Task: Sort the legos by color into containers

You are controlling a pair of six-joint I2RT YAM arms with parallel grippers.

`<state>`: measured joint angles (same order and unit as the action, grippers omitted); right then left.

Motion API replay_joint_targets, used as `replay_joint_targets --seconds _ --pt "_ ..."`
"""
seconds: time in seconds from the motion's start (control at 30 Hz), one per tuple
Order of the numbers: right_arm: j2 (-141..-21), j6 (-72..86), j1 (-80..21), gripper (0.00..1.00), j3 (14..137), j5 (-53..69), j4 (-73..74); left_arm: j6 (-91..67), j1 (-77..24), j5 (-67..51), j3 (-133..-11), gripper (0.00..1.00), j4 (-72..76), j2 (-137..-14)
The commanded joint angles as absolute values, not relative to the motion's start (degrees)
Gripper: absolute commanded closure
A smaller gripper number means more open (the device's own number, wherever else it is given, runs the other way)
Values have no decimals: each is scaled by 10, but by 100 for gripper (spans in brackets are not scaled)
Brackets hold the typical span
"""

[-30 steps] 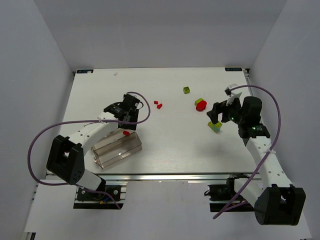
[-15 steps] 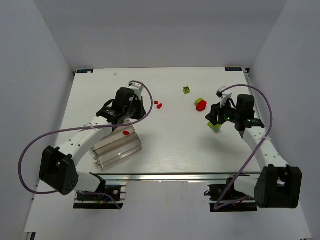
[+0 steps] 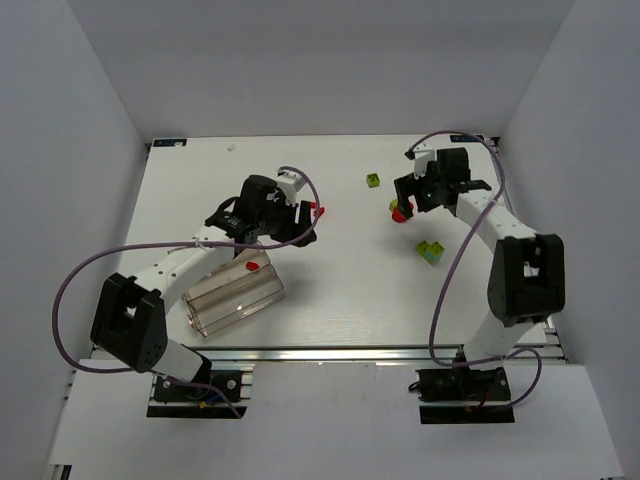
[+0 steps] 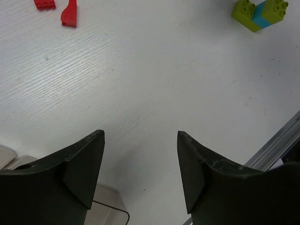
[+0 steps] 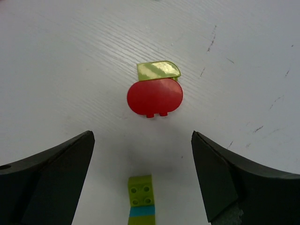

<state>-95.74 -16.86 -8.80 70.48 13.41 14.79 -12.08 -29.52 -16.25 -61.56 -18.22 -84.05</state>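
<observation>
Overall, L gripper (image 4: 140,136) hung w/ fingers spread & empty over table (image 4: 154,70), red bits (image 4: 69,13) just beyond, R gripper (image 5: 143,136) fingers wide apart, holding nothing, above red round lego (image 5: 154,97) w/ lime piece (image 5: 158,71) touching it, green-blue brick (image 5: 142,199) nearby, clear container (image 3: 233,296) sat front-left, red brick (image 3: 252,267) at its far edge.

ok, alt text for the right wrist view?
Open right gripper hovers above a white table, framing a round red brick with a translucent lime piece against its far edge. A lime-and-cyan brick lies nearer the camera.
</observation>
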Motion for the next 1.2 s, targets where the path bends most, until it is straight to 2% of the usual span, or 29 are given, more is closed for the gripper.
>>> replay_joint_targets --seconds 0.0,0.13,0.33,1.17 --pt "-1010 -165 -90 11 764 75 191 -86 -292 -161 -622 27 -194 -788" --pt "-1078 -185 -90 11 847 98 258 -80 -292 -136 -609 25 -194 -760" --pt "-1129 -208 -91 11 894 132 279 -73 -292 -121 -606 23 -197 -745" --pt "-1226 -215 -115 11 939 82 281 -73 -292 -131 -607 22 -200 -758"
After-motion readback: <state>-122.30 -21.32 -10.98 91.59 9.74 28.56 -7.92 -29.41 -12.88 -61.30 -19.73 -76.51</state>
